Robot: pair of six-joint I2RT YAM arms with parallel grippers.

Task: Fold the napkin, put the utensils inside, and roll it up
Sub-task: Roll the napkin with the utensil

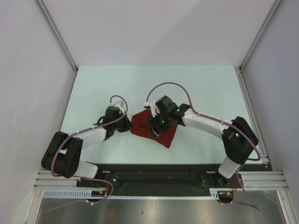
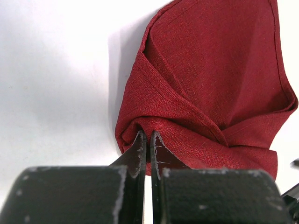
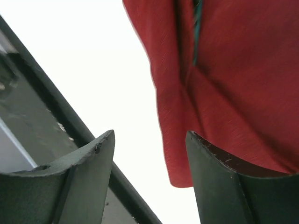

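Folds of the napkin [image 2: 205, 93] are pinched between the nearly closed tips of the left pincer [image 2: 145, 140], the cloth being laid bunched near the middle of the bench [image 1: 201, 84], while the right pincer [image 3: 149, 135] is spread wide over its edge, nothing being gripped.

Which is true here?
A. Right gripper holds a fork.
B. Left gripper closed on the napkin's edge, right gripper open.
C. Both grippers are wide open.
B: the left gripper is pinched shut on the folded edge of the napkin, while the right gripper shows a wide gap.
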